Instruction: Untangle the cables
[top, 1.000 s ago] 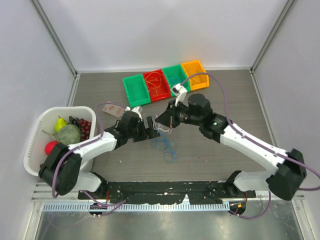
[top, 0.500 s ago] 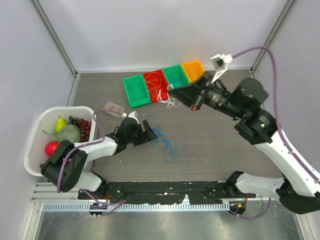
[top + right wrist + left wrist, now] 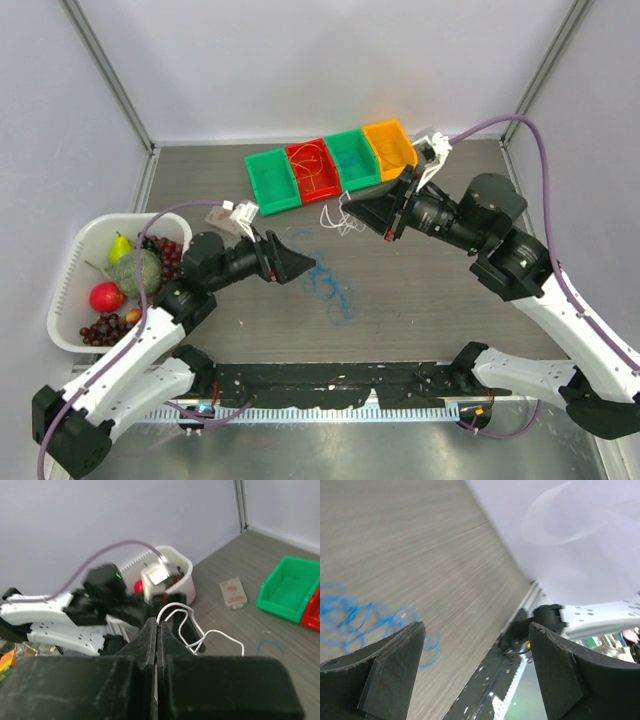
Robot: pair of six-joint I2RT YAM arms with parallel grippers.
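The jaws of the right gripper are pressing flat together, pinching a thin white cable. The cable is springing out of them in a few stiff, glossy loops and hanging in the air. From above, this is happening just below the row of bins at upper centre.

The jaws of the left gripper are standing wide apart with nothing between their matte black, wedge-shaped tips, and they are hovering over the bench, a grey wood-grain surface. The blue cable is lying there at mid-frame, just right of those jaws, as a loose tangle of hair-thin loops. In the left wrist view it is blurring out and partly hiding behind the left-hand tip.

Four shiny plastic bins are sitting side by side: green, red, teal and orange. Thin orange cable loops are lying in the red one, too fine to trace. At far left a rounded white basket is holding fruit.
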